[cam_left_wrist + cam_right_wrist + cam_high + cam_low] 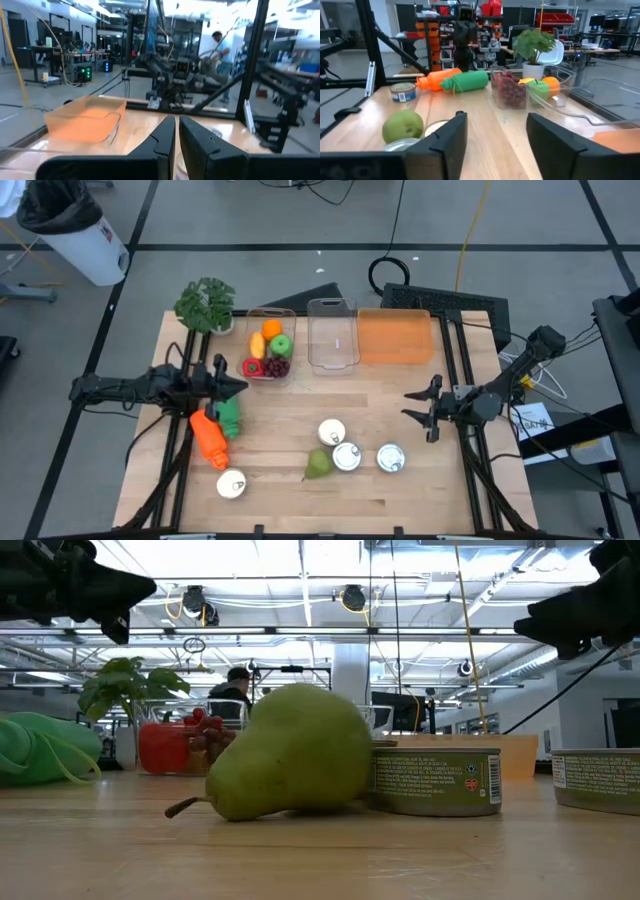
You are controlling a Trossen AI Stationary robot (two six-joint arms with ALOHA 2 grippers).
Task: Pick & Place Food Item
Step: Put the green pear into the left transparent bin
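A pale butcher-block worktop point(380, 395) of jointed wooden strips sits on a grey tiled lab floor. We see a smooth green pear point(318, 465) near the front edge, lying on its side with its stem on the wood, touching one of three round, ribbed-lid tins point(346, 456) clustered beside it; a fourth tin point(231, 484) lies toward the front left corner. Along the back edge stand a leafy potted plant point(205, 304), a clear plastic tub of glossy fruit point(270, 355), an empty clear tub point(332, 333) and a translucent orange tub point(394, 337). A soft orange bottle point(209, 439) and a green one point(229, 418) lie by the left edge. The left gripper point(240, 387) hovers above them, fingers point(167, 137) clenched on nothing. The right gripper point(409, 405) hangs near the right edge, fingers point(451, 131) parted, empty.
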